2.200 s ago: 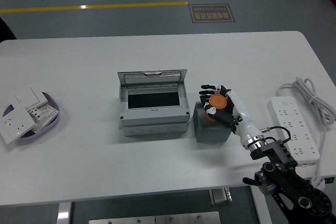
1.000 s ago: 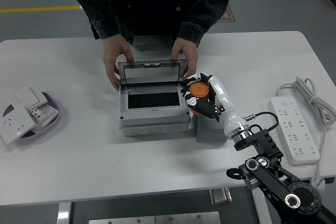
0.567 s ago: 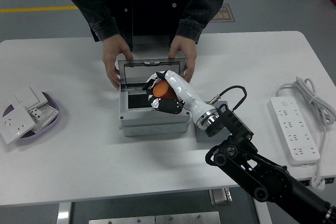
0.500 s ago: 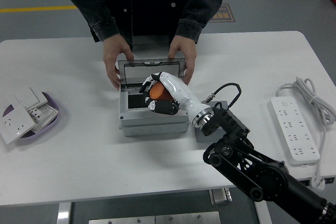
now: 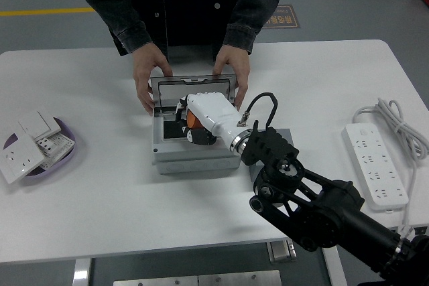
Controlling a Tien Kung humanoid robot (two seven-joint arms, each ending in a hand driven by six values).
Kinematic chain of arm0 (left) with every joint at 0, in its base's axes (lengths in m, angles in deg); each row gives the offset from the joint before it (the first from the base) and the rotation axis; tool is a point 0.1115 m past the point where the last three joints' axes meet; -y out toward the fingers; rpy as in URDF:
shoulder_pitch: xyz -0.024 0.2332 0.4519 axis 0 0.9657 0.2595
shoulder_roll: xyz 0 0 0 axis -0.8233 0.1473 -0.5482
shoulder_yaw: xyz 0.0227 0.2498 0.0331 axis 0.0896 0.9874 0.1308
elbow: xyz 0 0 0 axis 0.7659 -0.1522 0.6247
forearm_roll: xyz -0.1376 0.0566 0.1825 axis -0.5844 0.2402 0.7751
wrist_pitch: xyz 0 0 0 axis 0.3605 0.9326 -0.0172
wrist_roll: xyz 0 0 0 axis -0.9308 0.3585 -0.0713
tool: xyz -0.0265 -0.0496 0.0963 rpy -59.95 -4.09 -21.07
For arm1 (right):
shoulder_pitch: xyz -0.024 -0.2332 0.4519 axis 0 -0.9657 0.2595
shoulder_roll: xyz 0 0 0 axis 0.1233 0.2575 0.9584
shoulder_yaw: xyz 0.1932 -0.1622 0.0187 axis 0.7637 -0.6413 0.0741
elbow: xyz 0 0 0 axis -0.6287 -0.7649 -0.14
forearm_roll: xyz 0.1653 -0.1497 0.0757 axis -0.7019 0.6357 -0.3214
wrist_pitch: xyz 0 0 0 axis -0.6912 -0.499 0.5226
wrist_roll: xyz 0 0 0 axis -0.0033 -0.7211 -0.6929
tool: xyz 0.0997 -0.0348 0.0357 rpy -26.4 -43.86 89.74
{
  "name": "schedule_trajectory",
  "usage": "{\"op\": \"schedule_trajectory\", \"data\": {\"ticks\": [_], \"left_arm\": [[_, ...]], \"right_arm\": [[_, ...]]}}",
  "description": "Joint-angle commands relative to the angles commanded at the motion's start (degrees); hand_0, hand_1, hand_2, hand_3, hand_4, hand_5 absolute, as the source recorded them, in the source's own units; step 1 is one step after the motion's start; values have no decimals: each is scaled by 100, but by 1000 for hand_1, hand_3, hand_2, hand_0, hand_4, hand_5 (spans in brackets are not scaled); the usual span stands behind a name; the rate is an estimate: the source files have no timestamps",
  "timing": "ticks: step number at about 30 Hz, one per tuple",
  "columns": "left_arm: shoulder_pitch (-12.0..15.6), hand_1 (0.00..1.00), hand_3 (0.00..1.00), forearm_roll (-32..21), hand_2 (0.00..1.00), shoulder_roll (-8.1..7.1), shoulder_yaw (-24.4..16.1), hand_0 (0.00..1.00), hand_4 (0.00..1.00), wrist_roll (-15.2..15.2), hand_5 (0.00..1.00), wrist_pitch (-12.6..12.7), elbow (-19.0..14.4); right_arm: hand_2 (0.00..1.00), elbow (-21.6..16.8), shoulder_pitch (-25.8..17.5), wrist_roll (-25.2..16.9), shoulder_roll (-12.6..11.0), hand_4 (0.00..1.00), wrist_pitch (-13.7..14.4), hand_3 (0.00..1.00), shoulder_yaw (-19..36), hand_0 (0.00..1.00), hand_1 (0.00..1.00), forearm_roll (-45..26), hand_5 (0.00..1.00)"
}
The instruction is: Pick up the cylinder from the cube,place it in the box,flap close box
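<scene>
The grey box (image 5: 194,157) stands mid-table with its clear lid (image 5: 193,88) raised at the back. My right hand (image 5: 194,122) reaches in over the box opening, its fingers shut on the orange cylinder (image 5: 194,120), which is mostly hidden under the white palm. The dark grey cube (image 5: 285,140) sits right of the box, largely covered by my right arm (image 5: 301,199). A person stands at the far side; the person's hands (image 5: 149,78) hold the lid's two upper corners. My left arm is not in view.
A purple dish (image 5: 67,154) with white switch plates (image 5: 23,145) sits at the left edge. A white power strip (image 5: 377,165) with its cable (image 5: 402,125) lies at the right. The table's near edge runs along the bottom.
My right hand lifted the cylinder off the cube and carried it left into the box opening. The person stepped up and took hold of the lid.
</scene>
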Motion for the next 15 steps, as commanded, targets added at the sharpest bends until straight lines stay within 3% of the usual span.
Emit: {"op": "schedule_trajectory", "data": {"ticks": [5, 6, 11, 12, 15], "left_arm": [[-10, 665, 641, 15, 585, -6, -6, 638, 719, -2, 298, -2, 0], [-12, 665, 642, 15, 584, -6, -3, 638, 720, -2, 298, -3, 0], [-15, 665, 642, 13, 584, -5, 7, 638, 720, 1, 298, -4, 0], [-16, 665, 641, 13, 585, -4, 9, 638, 720, 1, 298, -5, 0], [-20, 665, 641, 11, 585, -1, 17, 638, 720, 5, 298, -6, 0]], "right_arm": [[309, 233, 44, -34, 0, 2, -62, 286, -111, 237, 272, 81, 2], [508, 265, 48, -49, 0, 427, -58, 559, -119, 567, 527, 96, 2], [508, 328, 76, -135, 0, 427, 1, 559, -99, 567, 527, 128, 2], [673, 329, 83, -146, 0, 567, 17, 683, -91, 719, 690, 124, 76], [673, 335, 99, -176, 0, 567, 59, 683, -81, 719, 690, 98, 76]]}}
